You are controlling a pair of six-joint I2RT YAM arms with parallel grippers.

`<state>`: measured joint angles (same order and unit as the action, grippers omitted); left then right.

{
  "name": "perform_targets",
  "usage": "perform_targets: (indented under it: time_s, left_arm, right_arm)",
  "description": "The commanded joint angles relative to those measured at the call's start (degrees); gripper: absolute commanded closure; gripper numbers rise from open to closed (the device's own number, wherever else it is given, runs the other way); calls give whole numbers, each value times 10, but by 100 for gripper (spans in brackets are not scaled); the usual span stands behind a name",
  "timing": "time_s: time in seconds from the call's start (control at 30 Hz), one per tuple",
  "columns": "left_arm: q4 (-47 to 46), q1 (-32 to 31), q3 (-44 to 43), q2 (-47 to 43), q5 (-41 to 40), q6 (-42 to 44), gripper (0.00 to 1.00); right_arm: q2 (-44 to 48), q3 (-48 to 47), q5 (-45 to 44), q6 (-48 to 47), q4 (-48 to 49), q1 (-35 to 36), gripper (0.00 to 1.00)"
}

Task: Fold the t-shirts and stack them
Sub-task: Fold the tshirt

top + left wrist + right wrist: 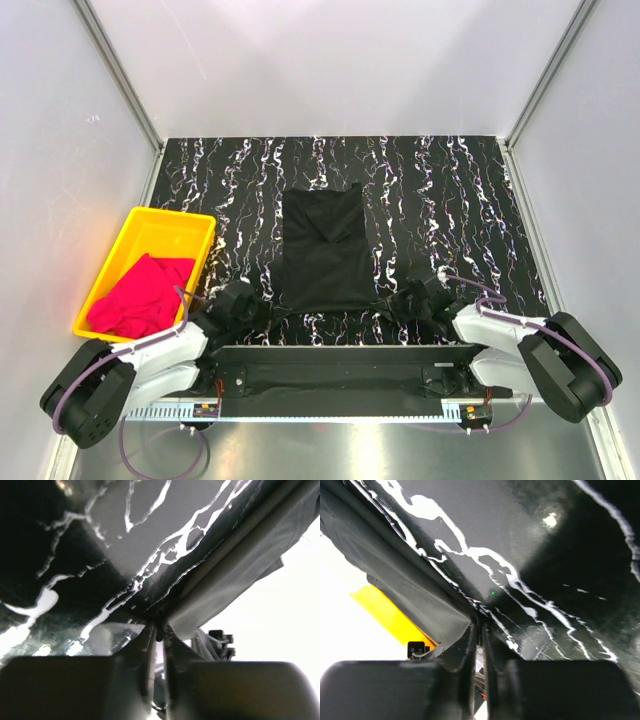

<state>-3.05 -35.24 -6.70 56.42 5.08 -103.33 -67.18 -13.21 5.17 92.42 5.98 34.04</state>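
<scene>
White walls (330, 60) close me in on three sides, metal posts (120, 75) at the far corners, around a white-veined black tabletop (450, 200).

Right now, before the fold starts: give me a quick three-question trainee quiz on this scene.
1. True or false: the pink t-shirt lies bunched in the yellow tray.
2. Which garment do the left end effector and right end effector pinch? A) black t-shirt B) pink t-shirt C) neither
3. Fill in: the yellow tray sits on the ___ arm's side.
Key: 1 true; 2 A, at its near edge; 3 left.
</scene>
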Motion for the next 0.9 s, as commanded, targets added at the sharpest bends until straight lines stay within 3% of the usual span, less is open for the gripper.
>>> perform_targets:
  time_s: [0.0, 0.03, 0.17, 0.3, 0.43, 0.77, 0.87]
  left_arm:
    - [32, -1, 22, 13, -46, 29, 100]
    - [32, 0, 18, 14, -39, 32, 100]
    - [64, -1, 3, -5, -10, 59, 100]
    - [139, -8, 12, -83, -4, 52, 100]
    - [186, -33, 23, -181, -22, 20, 100]
    - [270, -162, -17, -235, -82, -57, 100]
    - [291, -169, -21, -253, -94, -66, 100]
  right_arm:
    - [-8, 16, -36, -8, -56, 6, 95]
    - [-7, 14, -34, -16, -55, 5, 100]
    - [13, -10, -10, -79, -116, 5, 100]
    - [91, -20, -5, -95, -183, 13, 100]
    - [158, -11, -15, -72, -236, 40, 100]
    - [209, -31, -36, -33, -301, 124, 100]
    - [238, -25, -39, -18, -319, 135, 100]
